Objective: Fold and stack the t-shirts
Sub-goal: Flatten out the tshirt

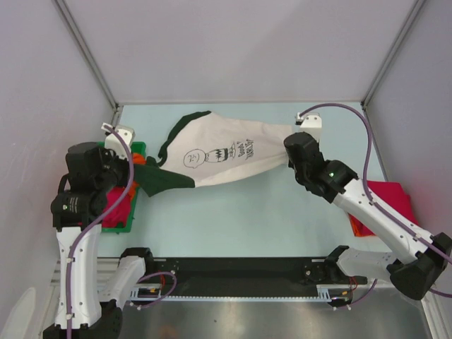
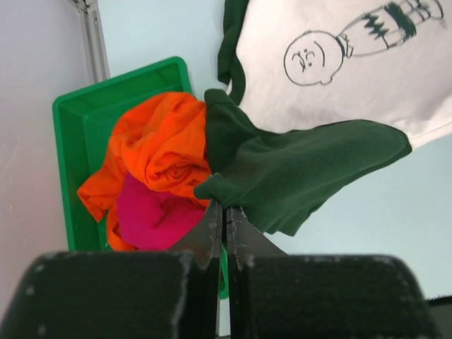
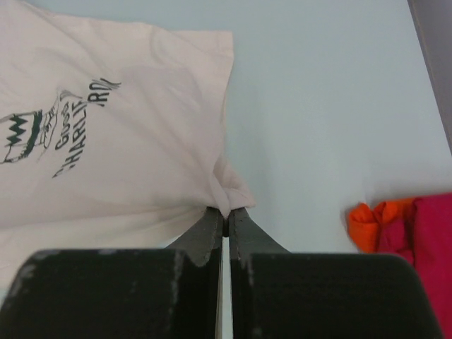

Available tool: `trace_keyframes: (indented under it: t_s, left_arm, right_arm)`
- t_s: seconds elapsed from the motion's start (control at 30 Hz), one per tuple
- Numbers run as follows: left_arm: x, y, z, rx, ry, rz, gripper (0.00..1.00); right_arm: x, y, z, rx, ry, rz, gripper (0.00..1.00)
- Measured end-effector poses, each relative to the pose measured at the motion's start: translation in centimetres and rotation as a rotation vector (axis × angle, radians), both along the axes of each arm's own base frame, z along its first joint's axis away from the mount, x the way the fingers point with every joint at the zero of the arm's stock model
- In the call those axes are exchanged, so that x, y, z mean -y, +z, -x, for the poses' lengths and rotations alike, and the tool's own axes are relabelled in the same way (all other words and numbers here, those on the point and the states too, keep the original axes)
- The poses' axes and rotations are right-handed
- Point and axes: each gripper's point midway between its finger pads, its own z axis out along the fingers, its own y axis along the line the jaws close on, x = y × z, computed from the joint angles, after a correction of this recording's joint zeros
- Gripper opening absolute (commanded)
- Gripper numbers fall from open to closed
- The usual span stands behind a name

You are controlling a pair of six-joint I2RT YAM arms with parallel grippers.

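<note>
The table (image 1: 247, 212) is seen whole from above and behind the arms, the wrist views are taken close along the left fingers (image 2: 209, 229) and right fingers (image 3: 212, 229) toward the table, and the cream tee (image 1: 226, 159) is shared by all three.

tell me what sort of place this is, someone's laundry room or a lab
Most likely a robotics lab work cell, not a home: blank white panel walls box in a pale blue table, and a left arm and right arm are bolted to a rail at its edge.
</note>
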Motion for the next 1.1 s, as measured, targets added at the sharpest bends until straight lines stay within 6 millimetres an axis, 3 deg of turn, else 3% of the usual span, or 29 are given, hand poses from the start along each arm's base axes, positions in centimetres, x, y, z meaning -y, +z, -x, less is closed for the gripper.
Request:
trace_keyframes:
  t_s: [0.13, 0.4, 0.7, 0.97, 1.1]
  left_arm:
    - [0.2, -1.3, 1.5, -0.056, -0.026, -0.01, 0.0]
    - [0.5, -4.1, 4.3, -0.197, -0.063, -0.022, 0.0]
    - [0.4, -5.5, 7.2, -0.292, -0.082, -0.046, 0.0]
    - [0.1, -5.7, 8.0, -0.304, -0.093, -0.071, 0.0]
    - [0.1, -6.7, 8.2, -0.332, -0.1, -0.075, 0.0]
  right_arm:
    - [0.8, -1.2, 2.8, -0.045, -0.02, -0.031, 0.0]
    - [0.4, -3.6, 7.9, -0.141, -0.009, -0.04, 0.0]
    - [0.4, -5.8, 13.1, -0.25, -0.013, -0.045, 0.0]
    - [0.9, -5.8, 14.5, -0.28, -0.054, -0.075, 0.0]
    - [0.9, -6.0, 14.8, -0.296, -0.06, -0.088, 0.0]
